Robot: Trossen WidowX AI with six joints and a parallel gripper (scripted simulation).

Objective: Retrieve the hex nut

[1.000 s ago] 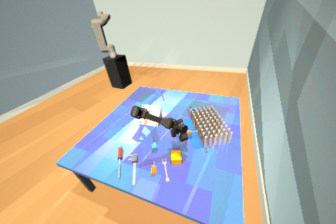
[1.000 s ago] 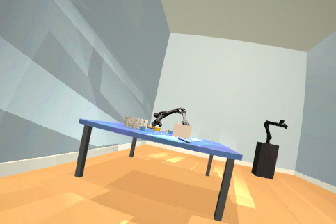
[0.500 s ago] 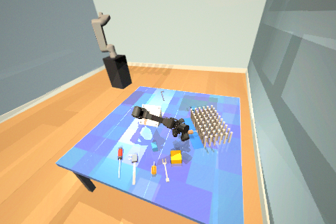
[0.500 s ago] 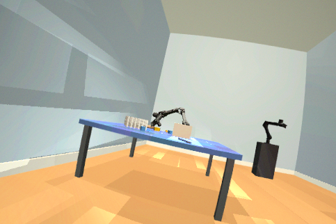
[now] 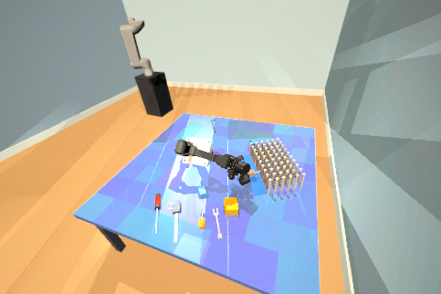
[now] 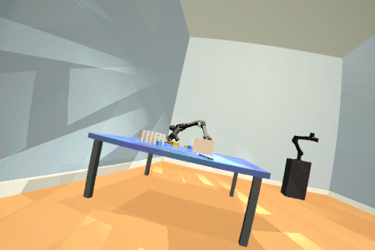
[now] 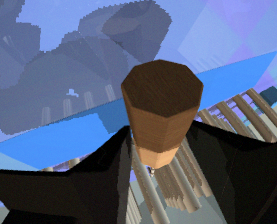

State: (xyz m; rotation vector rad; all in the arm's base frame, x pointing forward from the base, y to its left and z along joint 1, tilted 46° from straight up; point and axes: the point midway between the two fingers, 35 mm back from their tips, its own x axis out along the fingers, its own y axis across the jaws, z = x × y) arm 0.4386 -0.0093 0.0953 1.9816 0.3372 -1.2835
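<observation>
My gripper (image 5: 248, 174) (image 7: 157, 128) is shut on the wooden handle (image 7: 161, 90) (image 5: 252, 173) of a tool. It is at the near side of the standing metal spacers (image 5: 278, 165) (image 7: 186, 187), above the taped strip (image 5: 259, 186) (image 7: 234, 79). The handle's wide end faces the wrist camera. A small metallic bit shows just below the handle; the rest of the tool is hidden behind it and among the spacers. The spacers that show stand upright in rows. I cannot make out the hex nut in any view.
A yellow block (image 5: 231, 206), a blue cube (image 5: 202, 192), a red-handled screwdriver (image 5: 157, 201), a grey-headed tool (image 5: 176, 208), a yellow-handled tool (image 5: 202, 223) and a white forked tool (image 5: 218, 225) lie on the table. A small blue block (image 5: 253, 142) is by the field's far corner. Another arm (image 5: 131, 46) stands on a pedestal.
</observation>
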